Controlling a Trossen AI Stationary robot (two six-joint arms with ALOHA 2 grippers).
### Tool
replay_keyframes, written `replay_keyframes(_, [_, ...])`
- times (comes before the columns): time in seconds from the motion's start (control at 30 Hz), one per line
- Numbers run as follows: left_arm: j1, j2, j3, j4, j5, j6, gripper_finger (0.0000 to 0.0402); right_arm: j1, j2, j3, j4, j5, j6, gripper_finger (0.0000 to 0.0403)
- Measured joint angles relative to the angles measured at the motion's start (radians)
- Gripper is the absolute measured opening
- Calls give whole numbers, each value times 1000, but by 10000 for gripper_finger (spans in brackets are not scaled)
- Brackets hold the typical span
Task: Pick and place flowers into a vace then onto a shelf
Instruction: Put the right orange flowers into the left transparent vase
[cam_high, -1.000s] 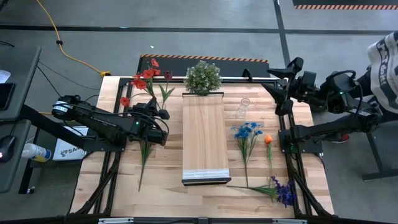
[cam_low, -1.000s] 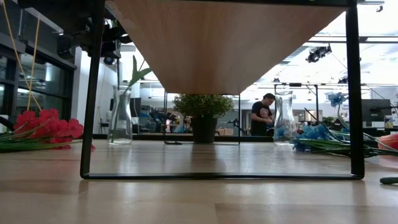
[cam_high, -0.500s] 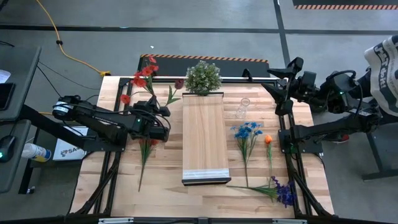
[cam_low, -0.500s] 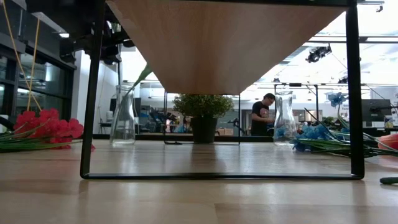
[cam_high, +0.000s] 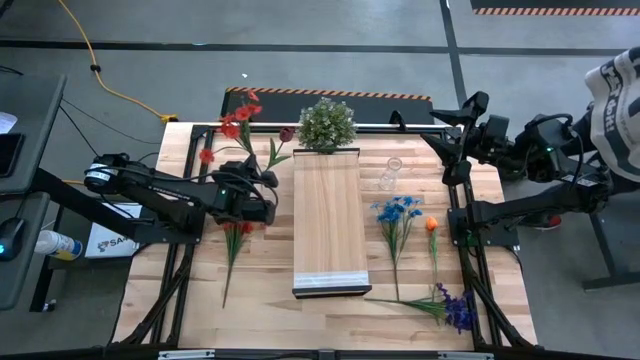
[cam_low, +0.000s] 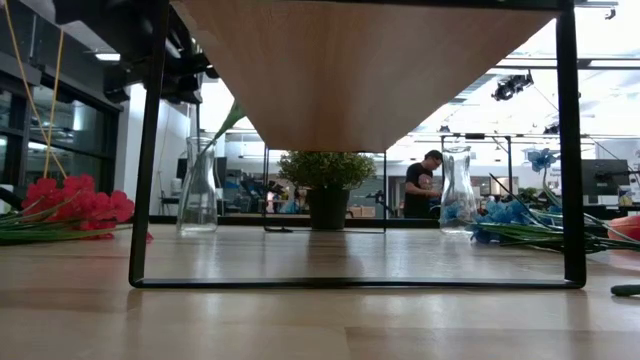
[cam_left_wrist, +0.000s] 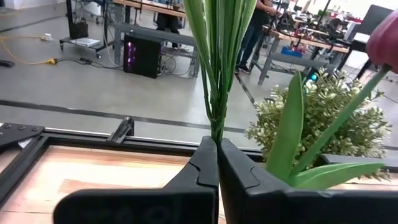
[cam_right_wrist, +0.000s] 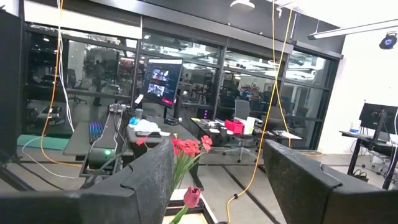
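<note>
From above, the left gripper (cam_high: 262, 192) sits just left of the shelf (cam_high: 329, 215), with its fingers pinched tight on a bunch of flowers (cam_high: 232, 130). The red blooms point to the far side of the table. More flowers, blue (cam_high: 398, 210), orange (cam_high: 431, 224) and purple (cam_high: 458, 310), lie on the table right of the shelf. A glass vase (cam_high: 391, 173) stands there too. The right gripper (cam_high: 440, 128) waits at the far right corner, fingers apart and empty.

From table height, another vase (cam_low: 198, 186) stands on the left with a green stem (cam_low: 222, 126) slanting up from its mouth.

The left wrist view shows the fingers (cam_left_wrist: 202, 168) squeezed on thin green stems (cam_left_wrist: 217, 68), low down.

The right wrist view shows its fingers (cam_right_wrist: 149, 168) wide apart, holding nothing.

The flowers look light and bendy. I think holding the stem low is best, since the blooms would squash.
</note>
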Motion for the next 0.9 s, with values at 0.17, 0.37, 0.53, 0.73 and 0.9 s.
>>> replay_keyframes(0.17, [0, 0, 0, 11, 30, 12, 29, 0, 0, 0, 0, 0, 0, 236])
replay_keyframes(0.37, [0, 0, 0, 12, 58, 12, 42, 0, 0, 0, 0, 0, 0, 236])
replay_keyframes(0.53, [0, 0, 0, 13, 61, 12, 50, 0, 0, 0, 0, 0, 0, 236])
replay_keyframes(0.73, [0, 0, 0, 12, 61, 15, 48, 0, 0, 0, 0, 0, 0, 236])
replay_keyframes(0.9, [0, 0, 0, 12, 61, 15, 66, 0, 0, 0, 0, 0, 0, 236])
